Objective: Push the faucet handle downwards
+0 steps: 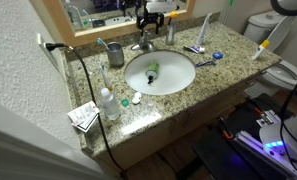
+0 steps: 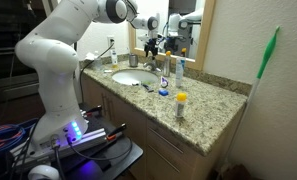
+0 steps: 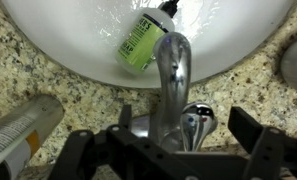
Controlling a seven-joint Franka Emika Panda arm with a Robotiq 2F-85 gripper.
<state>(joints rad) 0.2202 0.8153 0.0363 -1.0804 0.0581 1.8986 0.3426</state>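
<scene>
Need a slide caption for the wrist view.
Open end effector at the faucet handle; green bottle lies in the white basin.

Setting: a household bathroom.
Vanity: speckled granite countertop [image 1: 228,72] on a wooden cabinet [image 2: 153,138].
Basin: white oval sink [image 1: 180,78] sunk into the counter, with a chrome faucet [image 1: 141,44] at its rear edge.
Walls: framed mirror [image 1: 108,12] above the counter and a power outlet [image 1: 41,43] on the textured side wall.
Sanitary fixture: white toilet [image 1: 283,70] beside the vanity.
Toiletries: grey cup [image 1: 115,56] holding toothbrushes [image 1: 110,44].
</scene>
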